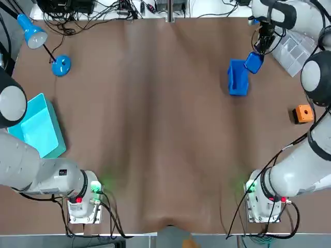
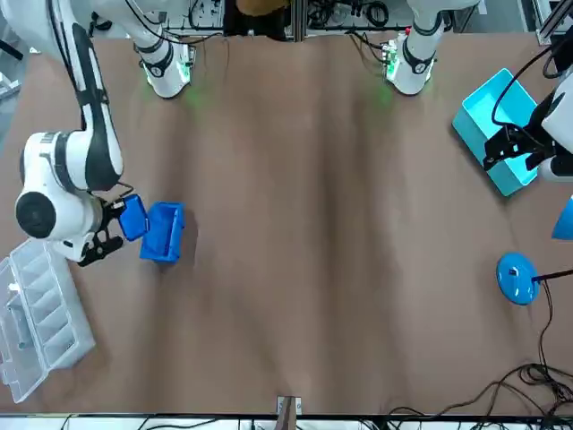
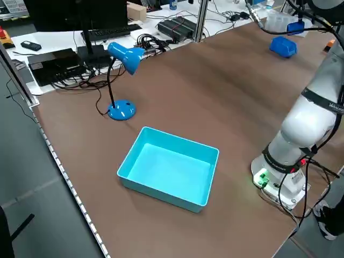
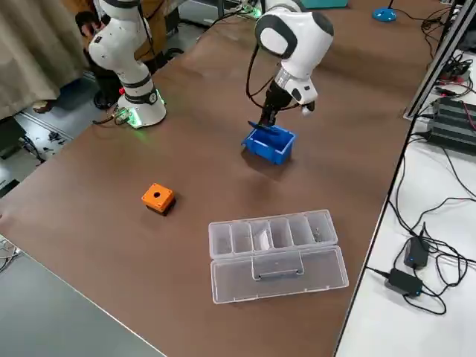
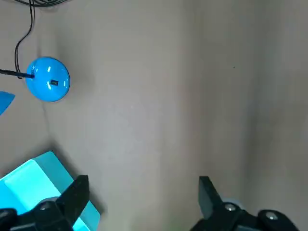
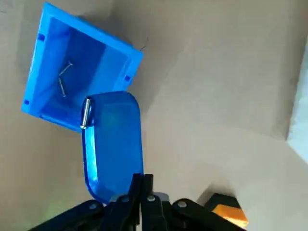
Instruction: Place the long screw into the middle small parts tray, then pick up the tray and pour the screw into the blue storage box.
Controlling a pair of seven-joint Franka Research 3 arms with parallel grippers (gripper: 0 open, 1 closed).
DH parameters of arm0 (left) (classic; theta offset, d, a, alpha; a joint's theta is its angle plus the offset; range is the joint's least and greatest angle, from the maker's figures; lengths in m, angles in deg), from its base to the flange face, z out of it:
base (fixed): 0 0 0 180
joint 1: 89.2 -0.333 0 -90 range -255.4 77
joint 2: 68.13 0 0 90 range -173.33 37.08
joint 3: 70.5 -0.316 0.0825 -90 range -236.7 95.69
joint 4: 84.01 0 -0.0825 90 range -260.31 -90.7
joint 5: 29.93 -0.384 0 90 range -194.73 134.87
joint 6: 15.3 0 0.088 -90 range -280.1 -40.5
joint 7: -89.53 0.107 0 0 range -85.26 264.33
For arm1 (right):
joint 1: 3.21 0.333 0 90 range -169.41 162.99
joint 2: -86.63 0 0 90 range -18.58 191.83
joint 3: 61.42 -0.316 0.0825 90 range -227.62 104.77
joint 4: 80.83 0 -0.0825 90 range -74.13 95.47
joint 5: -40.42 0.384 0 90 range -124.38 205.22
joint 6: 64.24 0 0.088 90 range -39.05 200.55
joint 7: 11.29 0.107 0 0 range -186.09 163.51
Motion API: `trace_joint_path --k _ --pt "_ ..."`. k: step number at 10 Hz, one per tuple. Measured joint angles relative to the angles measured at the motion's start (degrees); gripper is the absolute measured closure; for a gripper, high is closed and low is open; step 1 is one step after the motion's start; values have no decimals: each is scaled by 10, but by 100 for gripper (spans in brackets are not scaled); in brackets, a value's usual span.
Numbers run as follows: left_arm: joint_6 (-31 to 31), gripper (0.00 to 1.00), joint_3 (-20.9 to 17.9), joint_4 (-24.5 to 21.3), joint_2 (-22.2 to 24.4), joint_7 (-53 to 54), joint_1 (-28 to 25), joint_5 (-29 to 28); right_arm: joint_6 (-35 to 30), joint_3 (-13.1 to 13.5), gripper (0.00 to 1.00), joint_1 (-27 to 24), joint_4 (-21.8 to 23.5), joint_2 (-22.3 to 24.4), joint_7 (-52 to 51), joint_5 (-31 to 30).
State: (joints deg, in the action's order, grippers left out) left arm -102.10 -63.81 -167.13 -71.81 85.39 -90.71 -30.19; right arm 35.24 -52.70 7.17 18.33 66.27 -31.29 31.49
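Above the blue plastic storage box point(image 6: 89, 48), the right hand point(image 6: 142, 182) pinches the tilted small blue tray point(image 6: 113, 144); the long metal screw point(image 6: 85, 113) lies at its lip, unpoured. The left hand point(image 5: 143, 188) idles, spread wide.

blue desk lamp point(image 1: 61, 65), orange box point(image 1: 304, 113), clear compartment case point(image 4: 277, 253).

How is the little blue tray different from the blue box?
The tray is held up, tilted, by the right gripper; the box sits on the table. The tray is smaller, shallow and round-ended; the box is bigger, deeper and square-cornered. The tray has one screw at its lip; the box holds two thin screws. Both are blue.
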Motion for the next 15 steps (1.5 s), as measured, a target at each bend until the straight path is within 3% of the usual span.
trace_joint_path --k 4,8,15 --pt "0 0 0 0 0 0 0 1 4 -1 97 26 0 -6 11 -14" --pt "-8 0 -1 0 -2 1 -3 1 8 -1 97 67 -1 -17 58 -108" --pt "-34 0 0 1 -7 2 -4 2 4 -1 97 115 -1 -35 182 -186"
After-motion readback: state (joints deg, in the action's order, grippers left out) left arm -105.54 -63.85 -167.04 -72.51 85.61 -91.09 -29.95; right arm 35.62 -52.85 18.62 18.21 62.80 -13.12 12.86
